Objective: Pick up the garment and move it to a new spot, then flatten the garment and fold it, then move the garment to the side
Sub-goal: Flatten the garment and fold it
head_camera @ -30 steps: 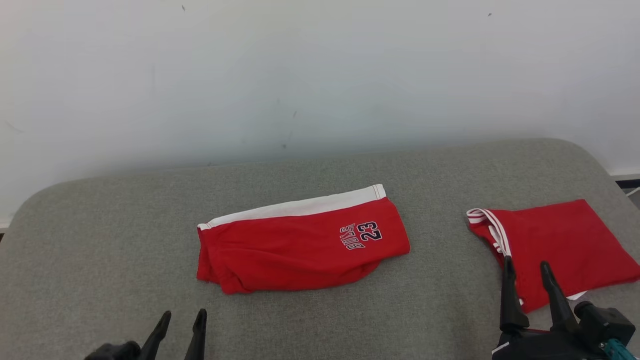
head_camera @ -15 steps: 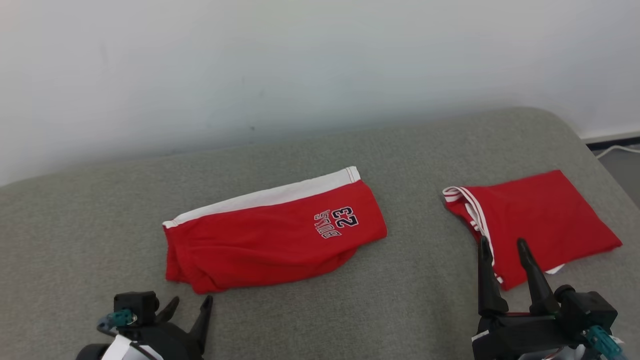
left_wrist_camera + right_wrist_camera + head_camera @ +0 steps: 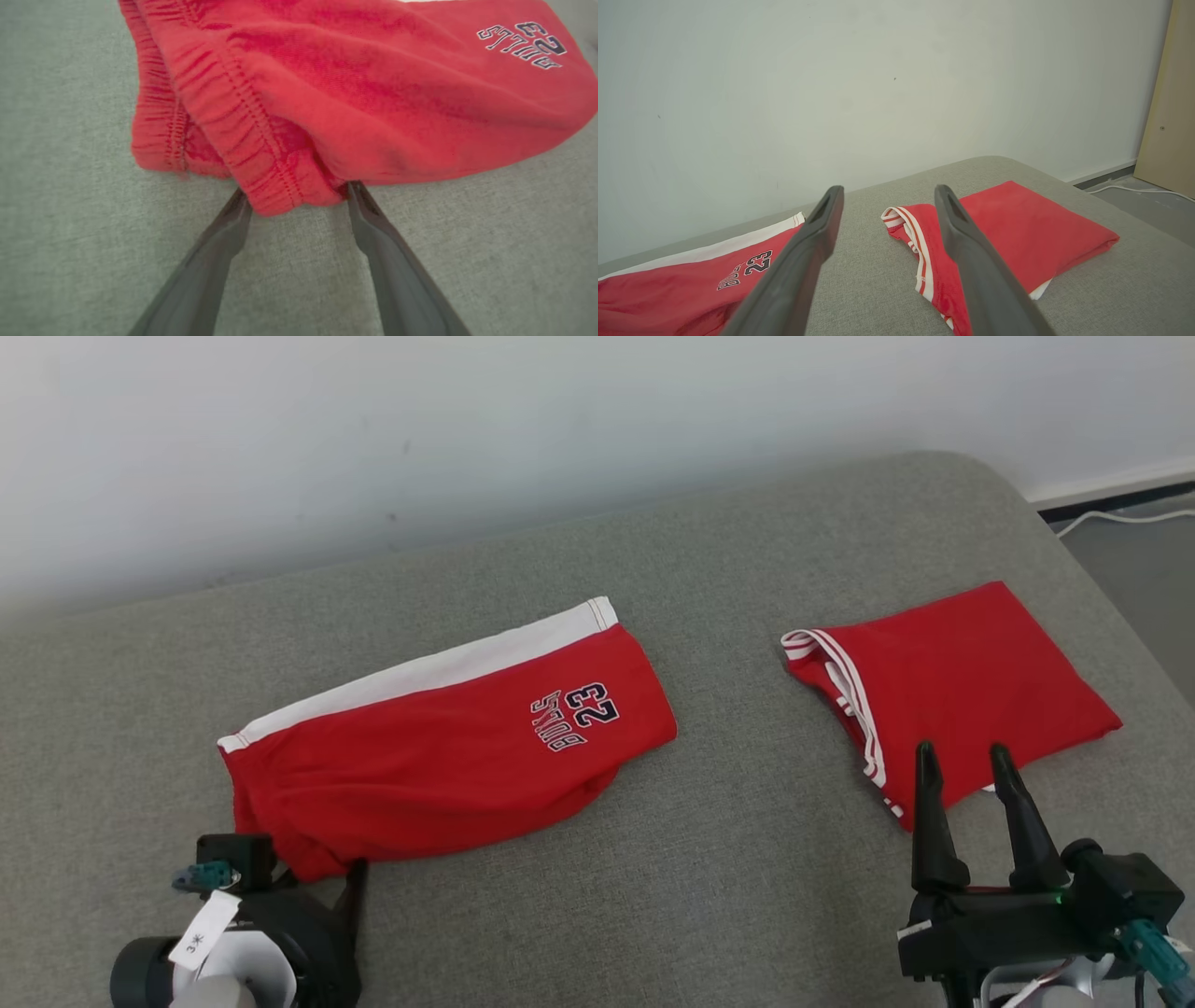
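Red shorts (image 3: pixel 439 747): flat on the grey couch (image 3: pixel 747 859), left of the couch's middle, white stripe toward its back edge.
Left gripper (image 3: pixel 296 192): low at the couch's front left, fingers spread, the shorts' elastic waistband corner lying between the tips, not pinched.
Red jersey (image 3: pixel 962 681): folded, near the couch's right end.
Right gripper (image 3: pixel 962 749): above the couch's front right, fingers apart, holding nothing.
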Tool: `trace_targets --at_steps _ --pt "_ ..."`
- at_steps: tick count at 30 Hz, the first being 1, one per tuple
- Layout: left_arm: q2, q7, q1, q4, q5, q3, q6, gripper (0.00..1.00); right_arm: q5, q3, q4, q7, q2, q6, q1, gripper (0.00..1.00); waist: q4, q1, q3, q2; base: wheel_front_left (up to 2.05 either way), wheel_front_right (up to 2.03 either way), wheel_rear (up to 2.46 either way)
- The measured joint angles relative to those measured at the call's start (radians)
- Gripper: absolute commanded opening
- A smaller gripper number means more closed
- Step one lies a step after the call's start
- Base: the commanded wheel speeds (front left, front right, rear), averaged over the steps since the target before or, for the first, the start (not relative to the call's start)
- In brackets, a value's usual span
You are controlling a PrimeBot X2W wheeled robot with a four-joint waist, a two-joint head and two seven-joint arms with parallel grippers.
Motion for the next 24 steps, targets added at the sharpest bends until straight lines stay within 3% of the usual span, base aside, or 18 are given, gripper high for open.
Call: trace_targets --at_steps 1,2,3,4,7,9,10,11,13,16,18,24 --pt "-0.001 0.000 -0.005 0.009 0.002 -0.002 0.000 0.92 0.000 0.000 -0.001 0.000 0.000 0.000 -0.007 1.00 -0.002 0.0000 0.004 0.0000 0.00 0.00 0.00" --pt "-0.001 0.000 -0.013 0.019 0.003 -0.005 0.000 0.76 0.000 -0.004 -0.002 0.000 0.000 0.000 -0.008 1.00 -0.002 0.0000 0.008 0.0000 0.00 0.00 0.00" --pt "-0.003 0.000 -0.022 0.025 0.003 -0.005 0.000 0.76 0.000 -0.006 -0.002 0.000 0.000 0.000 -0.008 1.00 -0.001 0.0000 0.010 0.0000 0.00 0.00 0.00" --pt "-0.005 0.000 -0.031 0.032 0.004 -0.009 -0.001 0.48 0.000 -0.009 -0.002 0.000 -0.001 0.000 -0.007 1.00 0.002 0.0000 0.010 0.0000 0.00 0.00 0.00" --pt "-0.015 -0.002 -0.043 0.052 0.010 -0.018 -0.010 0.00 0.000 -0.009 -0.002 0.000 0.000 0.000 -0.007 1.00 0.014 -0.0001 0.010 -0.0001 0.00 0.00 0.00" --pt "-0.018 -0.009 -0.044 0.061 0.010 -0.021 -0.018 0.04 -0.002 -0.009 -0.001 0.000 0.000 0.000 -0.007 1.00 0.022 0.0000 0.009 0.0000 0.00 0.00 0.00" --pt "-0.018 -0.010 -0.047 0.066 0.011 -0.023 -0.026 0.21 -0.002 -0.008 0.000 0.000 0.000 0.000 -0.007 1.00 0.026 0.0000 0.008 0.0000 0.00 0.00 0.00" --pt "-0.018 -0.010 -0.055 0.075 0.011 -0.025 -0.032 0.26 -0.002 -0.008 -0.001 0.000 0.000 0.000 -0.007 1.00 0.030 -0.0001 0.008 -0.0001 0.00 0.00 0.00" --pt "-0.016 -0.010 -0.063 0.084 0.011 -0.028 -0.038 0.22 -0.008 -0.005 0.000 0.000 0.000 0.000 -0.007 1.00 0.037 0.0000 0.008 0.0000 0.00 0.00 0.00" --pt "-0.016 -0.019 -0.065 0.093 0.021 -0.030 -0.050 0.08 -0.016 0.013 0.012 0.003 -0.001 0.004 -0.018 1.00 0.046 -0.0002 0.010 -0.0001 0.00 0.00 0.00" --pt "-0.015 -0.022 -0.076 0.098 0.031 -0.034 -0.055 0.00 -0.017 0.043 0.043 0.042 -0.011 0.027 -0.060 1.00 0.050 -0.0002 0.015 -0.0001 0.00 0.00 0.00" --pt "-0.019 -0.027 -0.121 0.112 0.044 -0.057 -0.072 0.00 -0.006 0.112 0.202 0.214 -0.034 0.098 -0.268 1.00 0.063 -0.0002 0.038 0.0000 0.00 0.00 0.00"
